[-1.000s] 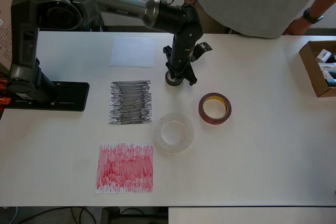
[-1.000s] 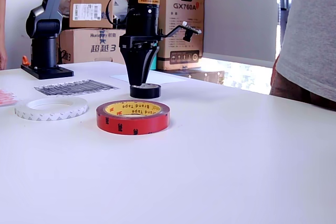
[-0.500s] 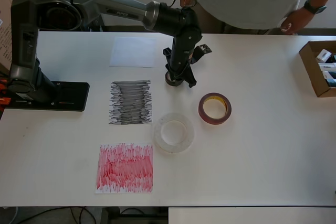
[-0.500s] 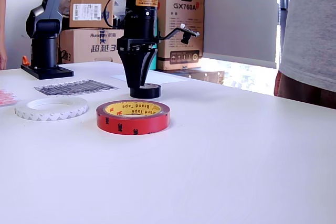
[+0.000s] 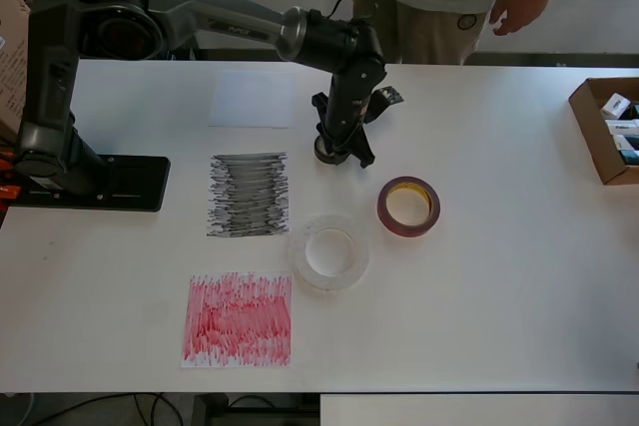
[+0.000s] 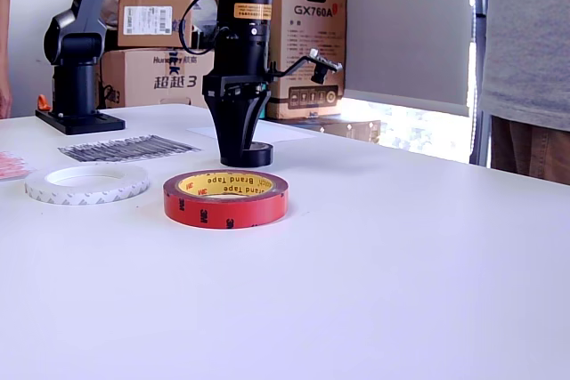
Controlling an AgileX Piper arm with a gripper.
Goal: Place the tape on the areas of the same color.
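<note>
Nearest on the white table point(image 6: 401, 291), dark-red tape roll point(image 6: 226, 198), then translucent white roll point(image 6: 86, 182) toward the exterior view's left. Farther back, small black roll point(image 6: 250, 155) flat on bare tabletop, gripper point(image 6: 239, 150) lowered onto it, fingertips down at its rim; jaw spacing unreadable. Beyond, cardboard boxes point(image 6: 303, 37), standing person point(image 6: 527, 68).
</note>
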